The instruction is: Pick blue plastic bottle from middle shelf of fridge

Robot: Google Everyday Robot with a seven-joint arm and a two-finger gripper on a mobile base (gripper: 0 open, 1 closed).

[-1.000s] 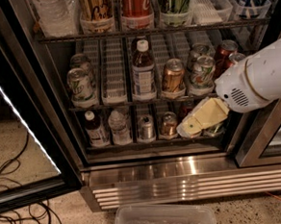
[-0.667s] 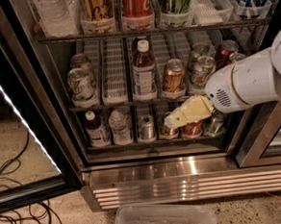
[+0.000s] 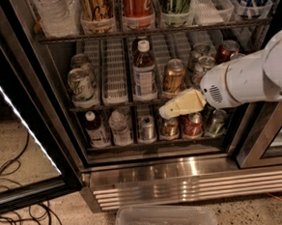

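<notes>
Nothing of the pick itself was done, as far as I could see. The bottle (image 3: 144, 71) stood upright at the front of the middle shelf (image 3: 113, 73), white cap on top. As I faced it, an empty white lane lay on one side of it and a gold can (image 3: 173, 76) stood on the other. Nothing was touching it.

The claw (image 3: 166, 111) hung lower than that, in front of the shelf's front edge, just under the gold can. It sat below the bottle and off to the can's side, with its tip pointing toward the bottle's lane. It held nothing that I could make out, and whether it was released or clenched I could not tell. The white arm (image 3: 254, 77) came in from the side across the cans at that end of the shelf.

The fridge (image 3: 184, 172) had its door (image 3: 23, 156) swung wide, so the way in was clear.

By my reckoning the approach was partly made. What remained was most of the job: lifting the claw to the height of the bottle's body, lining it up with that lane, closing on the bottle and drawing it out past the gold can without knocking it.
</notes>
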